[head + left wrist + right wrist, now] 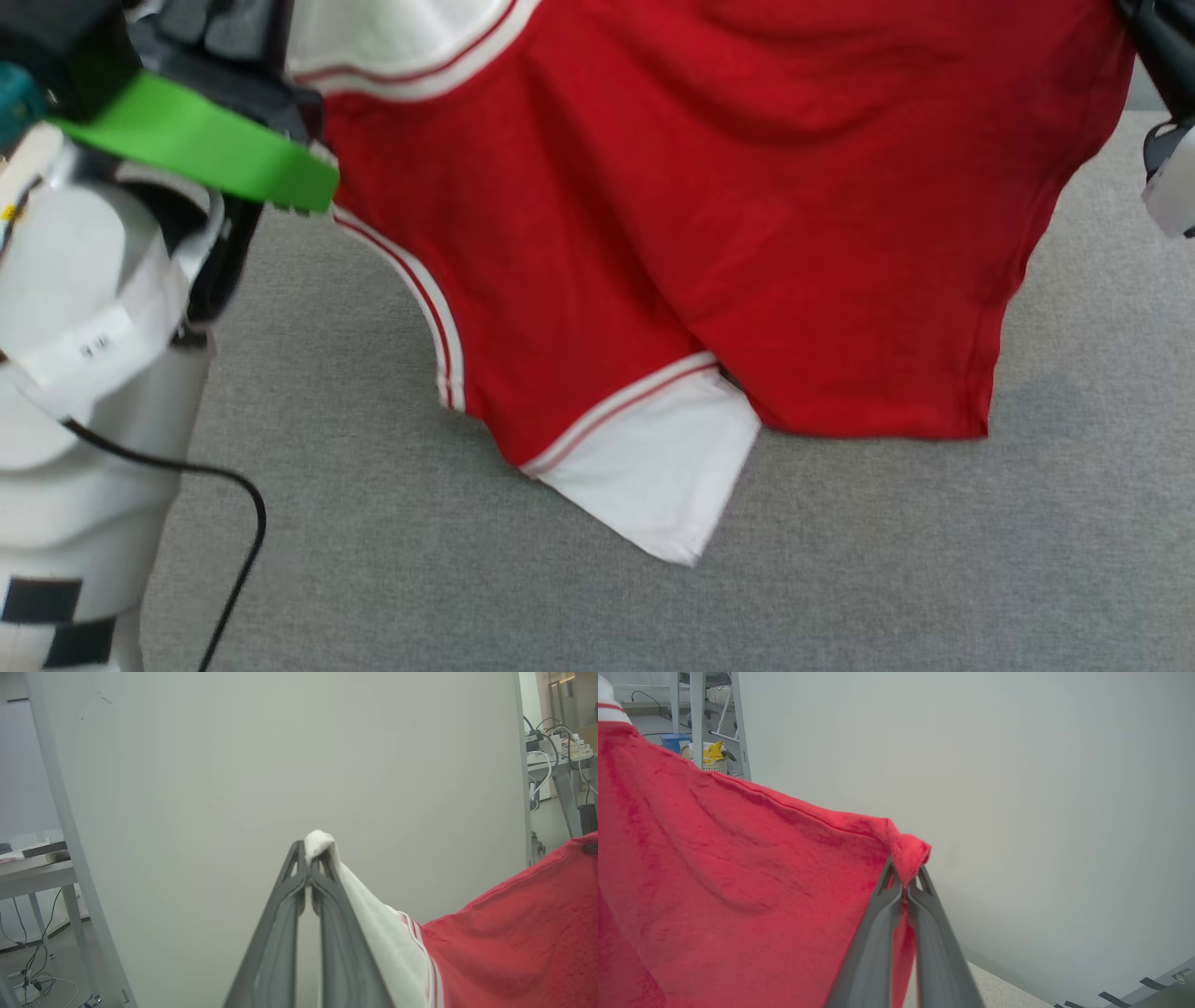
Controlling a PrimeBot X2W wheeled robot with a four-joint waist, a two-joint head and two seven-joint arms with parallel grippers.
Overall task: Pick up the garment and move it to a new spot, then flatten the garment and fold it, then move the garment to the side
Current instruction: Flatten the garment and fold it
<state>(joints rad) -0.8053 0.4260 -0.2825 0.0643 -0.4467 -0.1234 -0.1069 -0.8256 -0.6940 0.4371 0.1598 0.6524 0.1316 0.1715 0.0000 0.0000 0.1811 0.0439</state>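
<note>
The garment (709, 205), red with a white sleeve (653, 476) and striped trim, hangs spread between my two arms above the grey table (840, 579); its lowest sleeve corner appears to reach the surface. In the left wrist view my left gripper (308, 861) is shut on a bunched white sleeve edge of the garment (514, 933), which trails off to the right. In the right wrist view my right gripper (906, 879) is shut on a red corner of the garment (738, 882), which drapes away to the left. My left forearm (84, 308) with its green band stands at the head view's left.
A black cable (245, 523) loops down beside my left arm. A pale wall panel (280, 765) stands ahead of both grippers. A desk (37, 868) and a bench with cables (556, 760) flank it; a metal frame (698, 718) stands behind the cloth.
</note>
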